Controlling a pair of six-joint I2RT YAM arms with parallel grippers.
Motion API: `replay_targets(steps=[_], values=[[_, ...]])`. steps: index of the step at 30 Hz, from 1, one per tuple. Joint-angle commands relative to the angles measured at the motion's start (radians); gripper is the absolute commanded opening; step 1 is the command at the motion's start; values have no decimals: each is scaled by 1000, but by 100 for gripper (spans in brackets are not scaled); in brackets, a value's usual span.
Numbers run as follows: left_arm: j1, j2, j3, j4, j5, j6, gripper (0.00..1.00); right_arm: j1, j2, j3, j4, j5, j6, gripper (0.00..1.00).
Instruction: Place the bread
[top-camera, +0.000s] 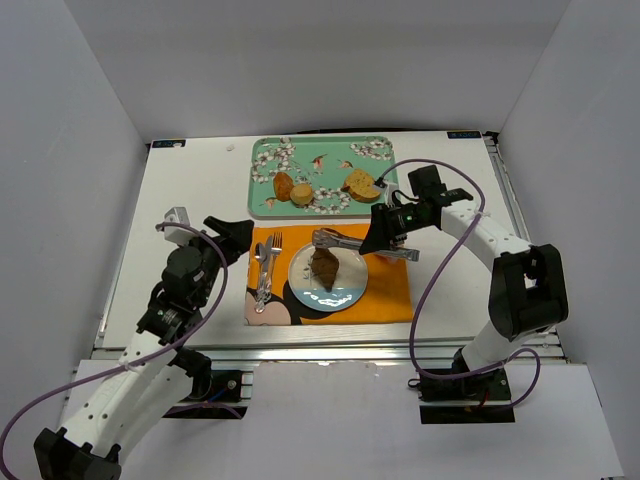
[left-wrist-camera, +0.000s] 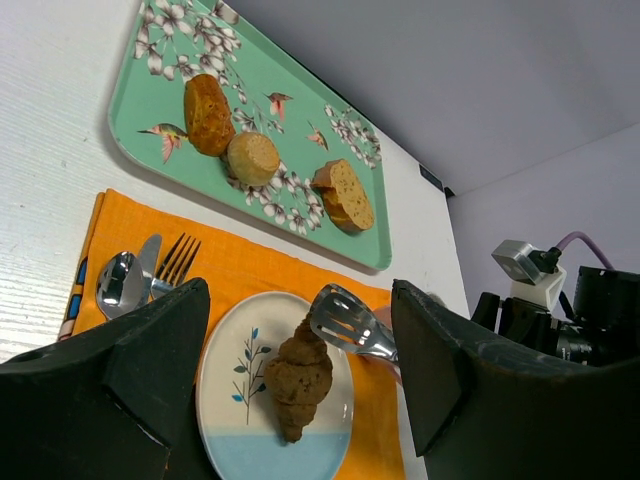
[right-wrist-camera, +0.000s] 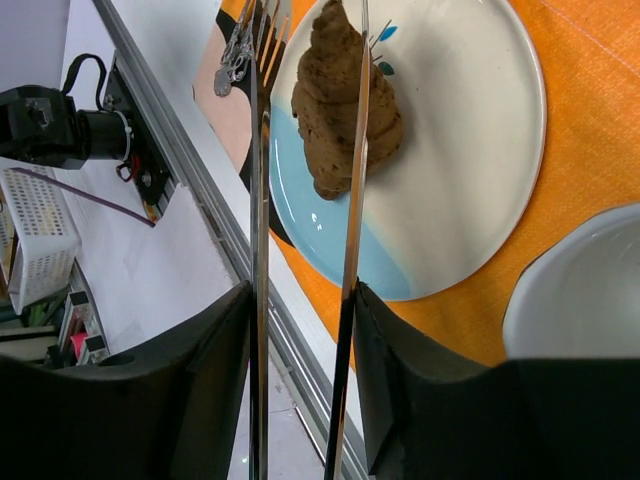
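We see a white bench (top-camera: 190, 200) carrying everything. At its far side lies a green flowered tray (top-camera: 325, 150). Nearer the arms, just beside the tray's front edge, lies an orange placemat (top-camera: 385, 295). A round plate (top-camera: 350, 285), cream with a blue band along its near part, sits on the placemat near its middle.

The right gripper (top-camera: 385, 232) hangs over the right part of the placemat and points left towards the plate. It is closed on a pair of metal tongs (top-camera: 340, 240), and in the right wrist view its two fingers press the tong arms from both sides. The arms stand slightly apart, with their slotted tips above the plate's far edge. The left gripper (top-camera: 230, 235) hovers just off the placemat's left edge, spread wide and holding nothing.

The croissant (top-camera: 325, 268) lies on the plate near its middle, lengthwise between the plate's far and near edges. In the right wrist view one tong arm crosses over it and the other runs beside it; we cannot tell whether either touches it.

Three bread pieces sit on the tray: an oval roll (top-camera: 284, 186), a round bun (top-camera: 302, 194) touching it, and a sliced loaf end (top-camera: 362, 185) well apart to the right. A spoon (top-camera: 259, 255), a knife (left-wrist-camera: 148, 265) and a fork (top-camera: 274, 250) lie side by side on the placemat, left of the plate.
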Motion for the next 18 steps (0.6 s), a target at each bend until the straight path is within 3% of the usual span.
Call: replay_targets(steps=[1,18], values=[[6,-16,-8,-13,-19,-4,82,5,-3,39,28,-13,2,48],[6,-19,6,-22,-22,-1,82,7,42,148,120,71,74,49]])
